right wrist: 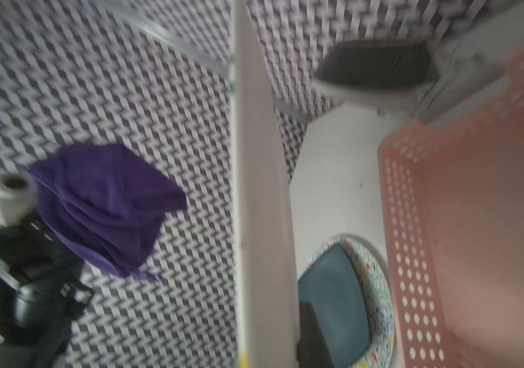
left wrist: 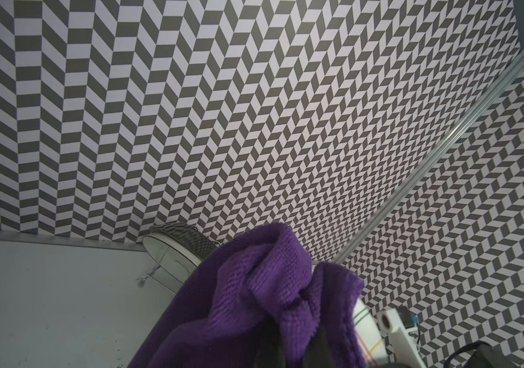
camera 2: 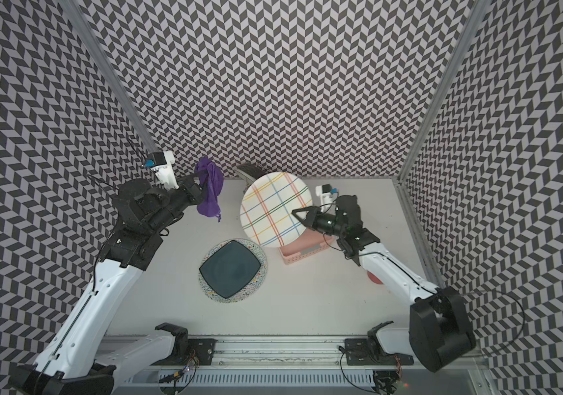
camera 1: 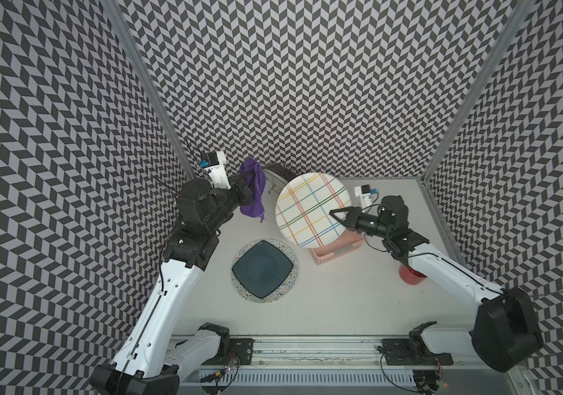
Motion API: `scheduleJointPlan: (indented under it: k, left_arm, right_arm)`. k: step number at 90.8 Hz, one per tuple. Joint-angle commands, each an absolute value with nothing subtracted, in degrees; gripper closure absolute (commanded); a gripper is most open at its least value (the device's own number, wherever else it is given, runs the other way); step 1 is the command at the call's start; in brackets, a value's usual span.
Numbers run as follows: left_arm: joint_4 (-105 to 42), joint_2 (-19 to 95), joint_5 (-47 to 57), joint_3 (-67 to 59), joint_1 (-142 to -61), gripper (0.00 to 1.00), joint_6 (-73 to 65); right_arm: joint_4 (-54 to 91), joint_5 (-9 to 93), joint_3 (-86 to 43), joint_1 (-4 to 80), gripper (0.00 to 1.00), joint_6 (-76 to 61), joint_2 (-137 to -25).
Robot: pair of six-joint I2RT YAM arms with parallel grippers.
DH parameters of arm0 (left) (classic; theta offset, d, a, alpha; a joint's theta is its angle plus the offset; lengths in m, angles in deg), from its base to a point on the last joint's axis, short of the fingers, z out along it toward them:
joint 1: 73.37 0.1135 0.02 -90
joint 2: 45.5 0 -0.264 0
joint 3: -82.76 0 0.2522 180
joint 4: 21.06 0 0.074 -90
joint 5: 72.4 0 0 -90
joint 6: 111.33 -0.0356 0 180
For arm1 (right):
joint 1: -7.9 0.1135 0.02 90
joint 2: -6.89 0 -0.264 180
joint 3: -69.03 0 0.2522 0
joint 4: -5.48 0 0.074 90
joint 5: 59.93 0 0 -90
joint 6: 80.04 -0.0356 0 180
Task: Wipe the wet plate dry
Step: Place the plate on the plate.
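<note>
The right gripper [camera 1: 337, 219] pinches the striped plate [camera 1: 307, 208] at its three-o'clock rim, above the basket [camera 1: 328, 254]; that wet edge may slip. At nine o'clock, the left gripper [camera 1: 247, 186] clamps the cloth [camera 1: 255, 203]; a hard wipe could lever the plate loose.

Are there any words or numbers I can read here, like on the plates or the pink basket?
No words or numbers can be read anywhere.
The grey label on the pink basket: too small to read.
The striped plate, dark square plate and purple cloth: only colours and patterns, no writing.
</note>
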State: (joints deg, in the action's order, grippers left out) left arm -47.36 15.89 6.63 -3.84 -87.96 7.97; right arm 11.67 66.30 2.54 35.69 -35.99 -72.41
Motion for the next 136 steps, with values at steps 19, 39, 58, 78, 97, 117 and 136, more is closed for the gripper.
scheduleJointPlan:
  k: [19,39,58,78,97,117,136]
  left_arm:
    - [-47.8,17.2,6.6,-6.7,-88.3,1.0,6.5]
    - [-49.1,15.4,7.1,-5.6,-88.3,1.0,6.5]
    - [-48.9,15.2,7.1,-5.0,-88.3,1.0,6.8]
    - [-48.7,16.1,8.2,-4.3,-88.3,1.0,5.6]
    - [-48.9,18.4,10.3,-4.0,-88.2,1.0,2.8]
    - [-48.1,22.6,11.7,-3.6,-88.2,1.0,-0.1]
    - [-42.6,27.9,11.0,0.0,-88.4,1.0,-1.5]
  right_arm:
    - [17.0,75.1,-14.8,49.8,1.0,-16.3,-94.4]
    - [20.7,80.1,-22.9,50.8,1.0,-16.1,-109.2]
    - [34.0,71.2,-26.7,50.8,0.83,-12.4,-114.9]
    - [42.1,58.7,-26.1,51.3,0.41,-11.9,-112.1]
    - [45.0,50.8,-23.2,52.4,0.33,-12.0,-104.8]
    - [41.6,48.6,-19.4,52.3,0.19,-11.9,-94.5]
    - [39.7,48.7,-20.7,52.2,0.17,-12.1,-90.5]
